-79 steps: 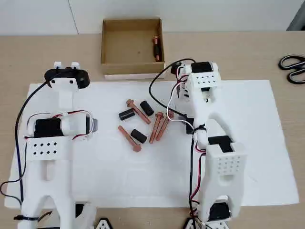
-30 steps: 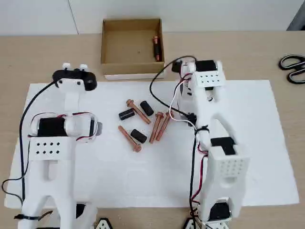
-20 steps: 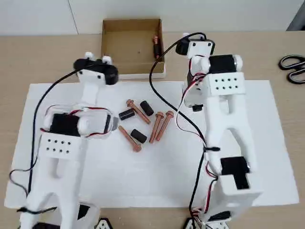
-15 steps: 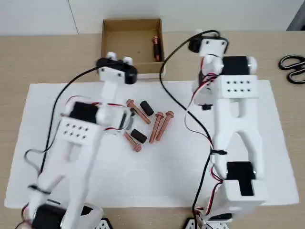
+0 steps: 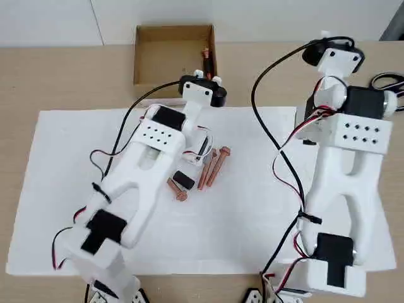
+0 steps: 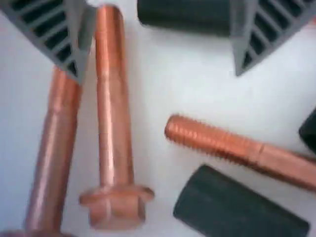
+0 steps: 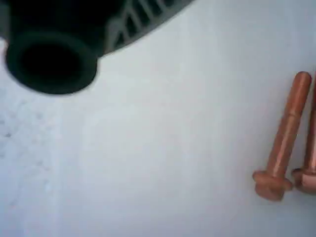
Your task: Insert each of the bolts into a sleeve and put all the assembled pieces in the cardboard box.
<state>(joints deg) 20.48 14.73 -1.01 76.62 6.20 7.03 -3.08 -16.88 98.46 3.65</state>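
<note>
My left gripper (image 6: pixel 159 71) hangs open low over the bolt pile, in the middle of the white sheet (image 5: pixel 252 214). A black sleeve (image 6: pixel 182 15) lies between its fingertips. Just beyond lie two copper bolts (image 6: pixel 111 123) side by side, a third bolt (image 6: pixel 237 150) and another sleeve (image 6: pixel 237 212). From above I see a sleeve (image 5: pixel 184 180) and bolts (image 5: pixel 214 165) beside the left gripper (image 5: pixel 201 146). My right gripper (image 5: pixel 308 136), off to the right of the pile, is shut on a black sleeve (image 7: pixel 49 61). The cardboard box (image 5: pixel 167 60) holds one assembled piece (image 5: pixel 205 60).
Scissors (image 5: pixel 386 82) lie on the wooden table at the far right, partly behind the right arm. The right arm's black cable (image 5: pixel 271 139) loops over the sheet between the two arms. The sheet's left and front parts are bare.
The left arm has swung right and forward until its gripper is over the bolt pile. The right arm has drawn away to the right, away from the pile.
</note>
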